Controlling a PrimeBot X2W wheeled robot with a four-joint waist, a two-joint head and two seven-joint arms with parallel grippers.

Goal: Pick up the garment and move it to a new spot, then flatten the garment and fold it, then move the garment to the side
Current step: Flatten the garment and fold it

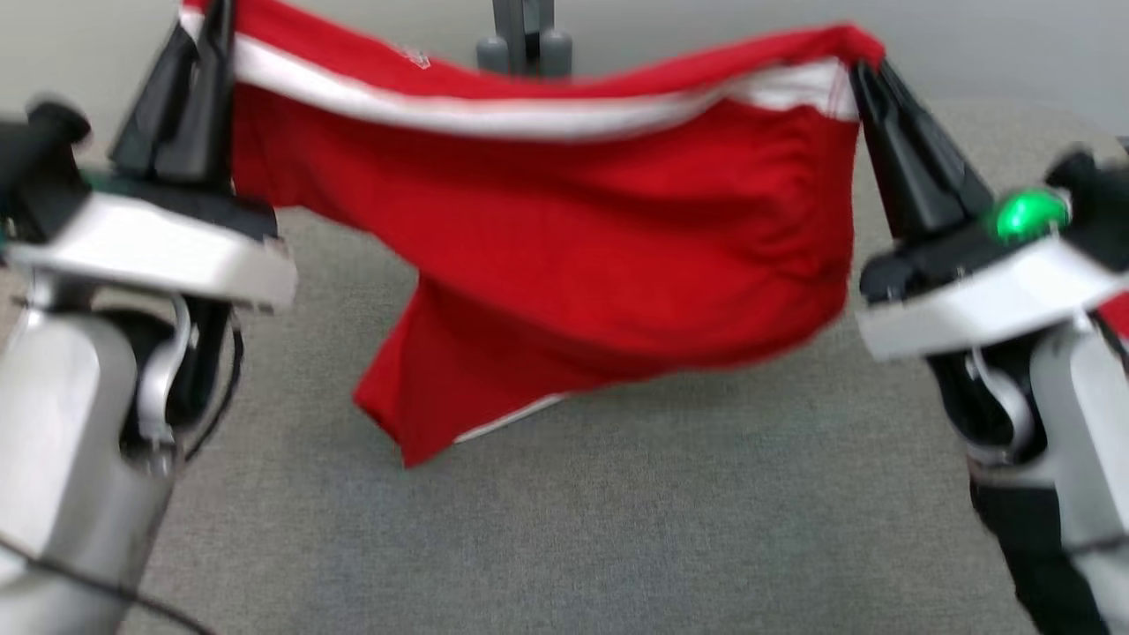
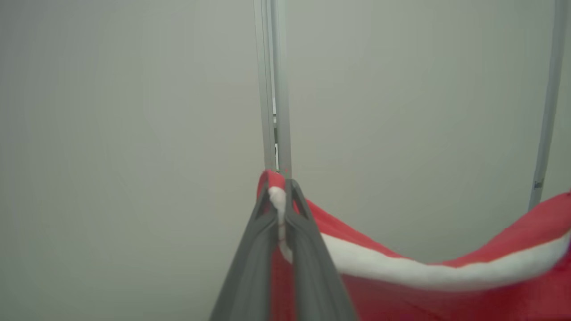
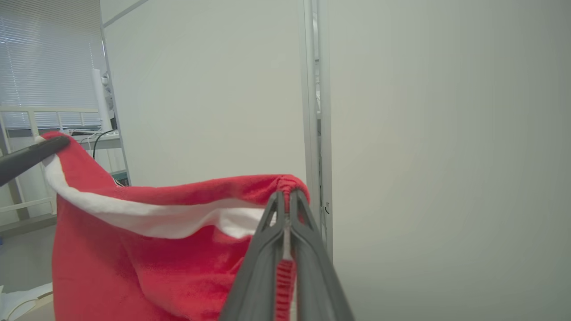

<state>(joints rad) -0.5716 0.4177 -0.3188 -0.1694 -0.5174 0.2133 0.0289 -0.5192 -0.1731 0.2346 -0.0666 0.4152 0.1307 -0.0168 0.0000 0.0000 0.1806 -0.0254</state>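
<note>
**Red garment (image 1: 547, 238) strung between two clenched pincers**

The left pincer (image 1: 214, 26) is clenched on one upper corner of the garment. In the left wrist view, the red edge and a bunched bit of white cloth sit pinched between its two dark fingers, right at the tips. The right pincer (image 1: 869, 79) is clenched on the opposite upper corner. The right wrist view shows a pleated fold of red fabric caught between its fingers.

Both pincers point upward and stand well apart, and the garment hangs between them. Its top edge sags in a shallow curve from one pincer to the other. A white band (image 1: 494, 115) runs just under that edge, from pincer to pincer.

Below the pincers the cloth hangs loose. A pointed flap droops lowest, nearer the left pincer than the right, with a thin white hem at its tip. The blur hides whether that tip touches the grey tabletop (image 1: 617, 529) beneath both pincers.

A green light (image 1: 1028, 214) glows on the wrist just behind the right pincer. Beyond the garment, between the pincers, a grey post (image 1: 525, 35) stands against a pale wall.
</note>
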